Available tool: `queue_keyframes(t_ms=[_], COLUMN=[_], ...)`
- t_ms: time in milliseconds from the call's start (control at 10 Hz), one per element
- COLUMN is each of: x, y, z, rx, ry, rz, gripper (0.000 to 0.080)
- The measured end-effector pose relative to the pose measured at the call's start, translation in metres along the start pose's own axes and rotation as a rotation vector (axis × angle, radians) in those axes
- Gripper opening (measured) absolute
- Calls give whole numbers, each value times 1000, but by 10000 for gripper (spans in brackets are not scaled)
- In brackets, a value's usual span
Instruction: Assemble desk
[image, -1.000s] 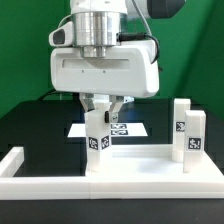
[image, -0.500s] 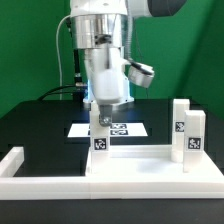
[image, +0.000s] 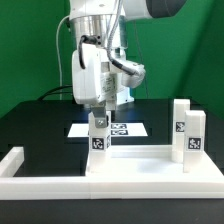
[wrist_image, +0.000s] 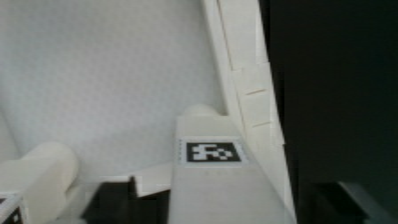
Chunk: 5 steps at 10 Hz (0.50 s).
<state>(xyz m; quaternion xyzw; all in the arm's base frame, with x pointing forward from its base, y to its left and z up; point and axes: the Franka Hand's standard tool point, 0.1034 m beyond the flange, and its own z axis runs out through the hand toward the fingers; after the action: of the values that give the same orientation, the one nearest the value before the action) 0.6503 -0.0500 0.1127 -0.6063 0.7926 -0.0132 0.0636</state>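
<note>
The desk panel (image: 140, 163) lies flat at the front, rim up. A white leg post (image: 98, 140) with a tag stands upright at its corner on the exterior view's left. My gripper (image: 99, 119) comes straight down on this post, its fingers open around the post's top. Two more leg posts (image: 192, 135) stand at the panel's end on the exterior view's right. In the wrist view the first post (wrist_image: 217, 160) with its tag rises toward the camera, over the panel's floor (wrist_image: 107, 80) and beside its raised rim (wrist_image: 242, 80).
The white L-shaped border rail (image: 22, 166) runs along the front and turns up on the exterior view's left. The marker board (image: 125, 129) lies flat behind the panel. The table top is black; a green backdrop stands behind.
The gripper has turned about its vertical axis over the leg post, from face-on to side-on. It stays at the same spot on the post's top. The other parts have not moved.
</note>
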Motion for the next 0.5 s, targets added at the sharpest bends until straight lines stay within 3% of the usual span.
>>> queue_keyframes(t_ms=[100, 200, 500], x=[-1, -1, 2], y=[0, 2, 5], z=[0, 1, 2], rx=[6, 14, 4], ry=[24, 27, 28], rz=[-200, -386, -657], gripper=[519, 622, 648])
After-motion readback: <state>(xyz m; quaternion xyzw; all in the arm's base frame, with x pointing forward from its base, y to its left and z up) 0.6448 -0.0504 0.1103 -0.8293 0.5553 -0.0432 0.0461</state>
